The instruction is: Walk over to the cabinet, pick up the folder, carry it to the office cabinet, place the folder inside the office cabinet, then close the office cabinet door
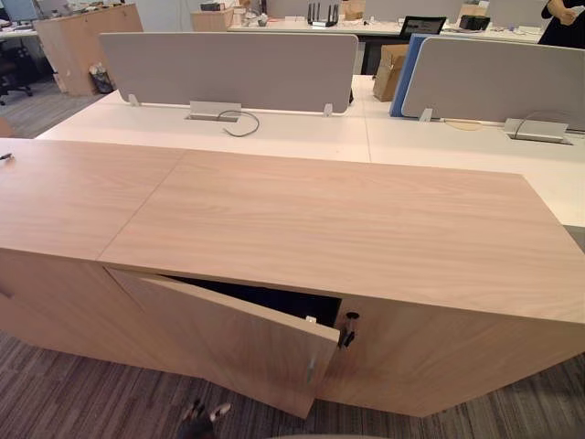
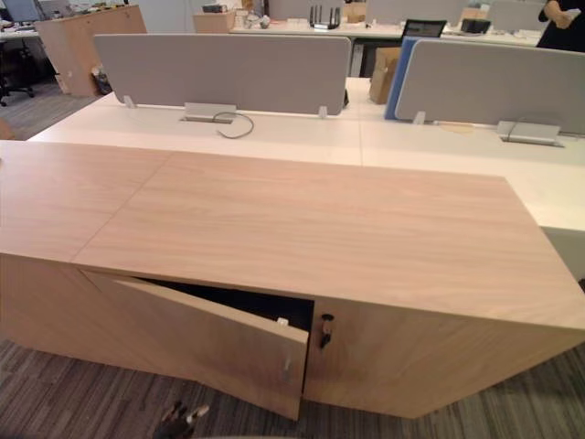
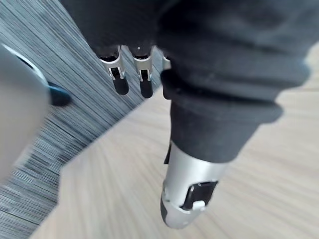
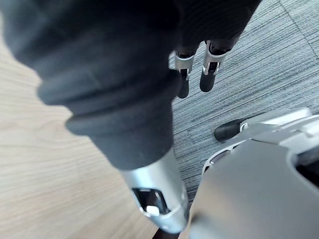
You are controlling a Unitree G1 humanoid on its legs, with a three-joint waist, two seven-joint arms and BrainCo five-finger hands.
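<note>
A low light-wood office cabinet (image 1: 302,219) stands in front of me. Its left door (image 1: 228,338) hangs partly open, hinged at the left, with a dark inside (image 1: 274,300) behind it. A slim handle (image 1: 311,369) is on the door's free edge, and a key (image 1: 348,329) sits in the lock beside it. My left hand (image 3: 119,74) is open, with straight fingers hanging over the carpet close to a wood face. Its fingertips (image 1: 203,416) show low in front of the door. My right hand (image 4: 209,74) is open too and holds nothing, between wood and carpet.
Behind the cabinet are white desks (image 1: 302,133) with grey divider panels (image 1: 228,69) and a loose cable (image 1: 242,123). A cardboard box (image 1: 390,71) and a person (image 1: 562,23) are at the far right. Grey striped carpet (image 1: 82,402) covers the floor.
</note>
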